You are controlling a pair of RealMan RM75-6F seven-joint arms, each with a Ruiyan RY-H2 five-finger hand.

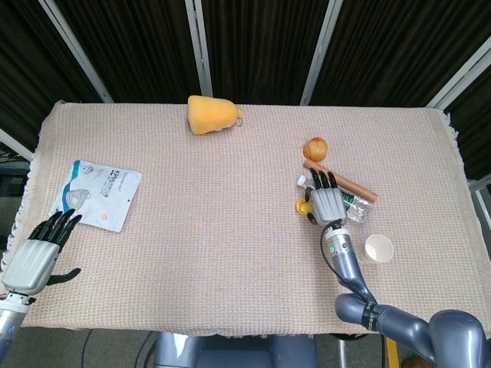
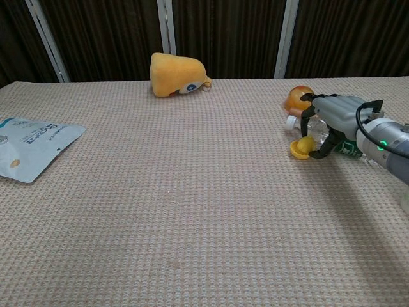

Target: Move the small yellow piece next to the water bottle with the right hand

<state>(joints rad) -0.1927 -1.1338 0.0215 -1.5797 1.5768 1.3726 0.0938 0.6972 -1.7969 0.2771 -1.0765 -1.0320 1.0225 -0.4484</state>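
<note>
The small yellow piece [image 1: 304, 205] [image 2: 298, 149] lies on the cloth just left of the clear water bottle [image 1: 355, 208] [image 2: 315, 131], which lies on its side. My right hand [image 1: 327, 202] [image 2: 337, 116] hovers palm down over the bottle with its fingers stretched out. Its thumb touches the right side of the piece, and no finger shows on the other side. My left hand [image 1: 37, 253] hovers open near the table's front left corner, seen only in the head view.
A peach-coloured fruit [image 1: 315, 148] [image 2: 298, 97] and a thin orange stick [image 1: 354, 186] lie just behind the bottle. A paper cup [image 1: 378, 248] stands to the front right. A yellow plush [image 1: 209, 113] [image 2: 176, 75] sits at the far edge, a white pouch [image 1: 96, 193] [image 2: 30, 144] at left.
</note>
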